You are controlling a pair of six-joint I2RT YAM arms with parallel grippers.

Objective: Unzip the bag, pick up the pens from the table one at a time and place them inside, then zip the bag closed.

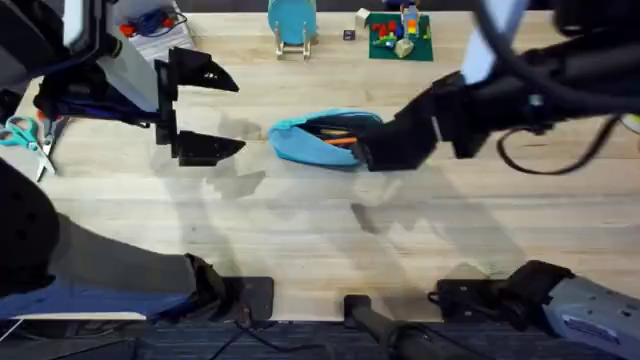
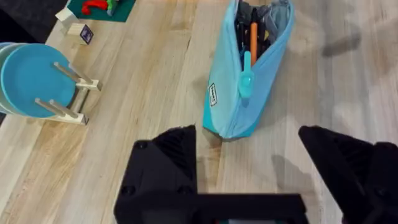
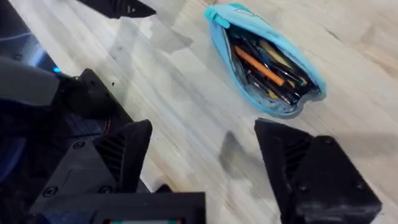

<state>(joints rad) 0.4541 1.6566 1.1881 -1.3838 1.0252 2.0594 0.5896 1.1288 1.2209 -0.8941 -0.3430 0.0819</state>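
Note:
The light blue bag (image 1: pixel 300 142) lies unzipped in the middle of the table (image 1: pixel 300 230), its dark inside showing. Pens are in it: an orange pen (image 3: pixel 264 65) and dark ones beside it, also seen in the left wrist view as the orange pen (image 2: pixel 254 37). The teal zipper pull (image 2: pixel 247 81) hangs at the opening. My left gripper (image 1: pixel 235 115) hovers open and empty to the left of the bag (image 2: pixel 249 99). My right gripper (image 1: pixel 368 155) is at the bag's right end, open, with nothing between its fingers (image 3: pixel 134 146).
A teal plate stand (image 1: pixel 291 22) is at the back centre, and a green baseplate (image 1: pixel 420 50) with toy bricks is to its right. Scissors (image 1: pixel 25 135) lie at the far left. Bare wood stretches in front of the bag.

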